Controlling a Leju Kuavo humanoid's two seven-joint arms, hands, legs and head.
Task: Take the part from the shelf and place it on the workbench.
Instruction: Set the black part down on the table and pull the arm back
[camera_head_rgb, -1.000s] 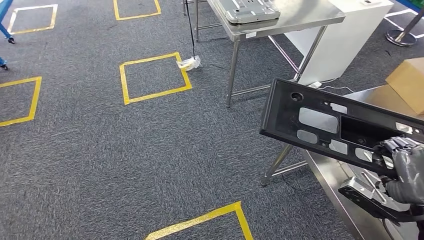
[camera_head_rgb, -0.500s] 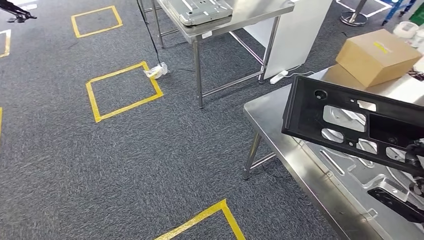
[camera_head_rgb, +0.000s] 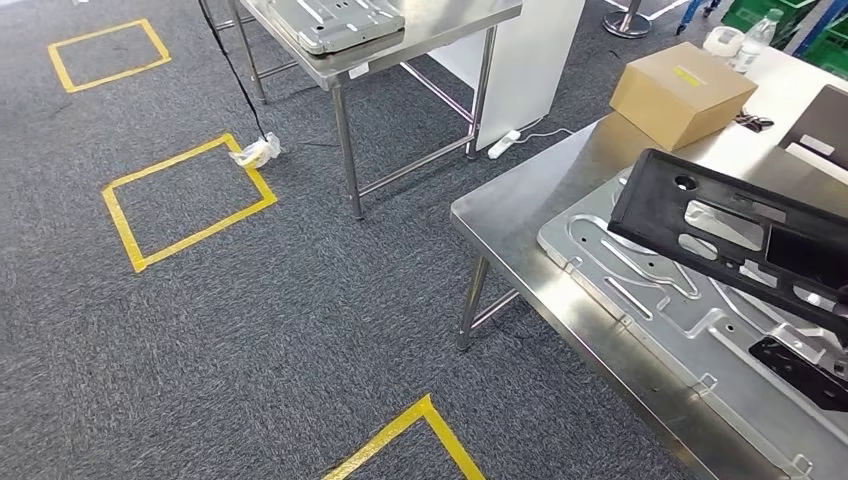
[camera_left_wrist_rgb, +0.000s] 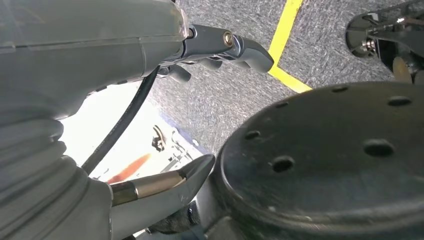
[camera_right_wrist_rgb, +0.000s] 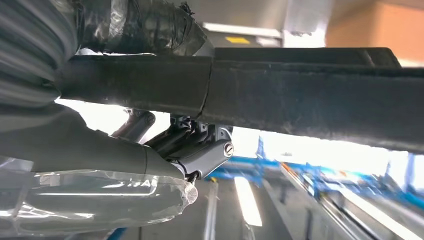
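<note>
Two steel tables: the near table (camera_head_rgb: 520, 215) and the far table (camera_head_rgb: 440, 30). One black part (camera_head_rgb: 740, 235), one cardboard box (camera_head_rgb: 682, 92), two grey metal plates (camera_head_rgb: 640, 300) (camera_head_rgb: 335, 22), three yellow floor squares (camera_head_rgb: 185, 200) (camera_head_rgb: 105, 52) (camera_head_rgb: 410, 440).

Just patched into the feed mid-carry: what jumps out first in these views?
The long black part with its cut-outs, hanging over the steel workbench at the right of the head view, above a silver stamped panel. The right hand grips it, seen close in the right wrist view. Behind it on the bench sits a cardboard box.
</note>
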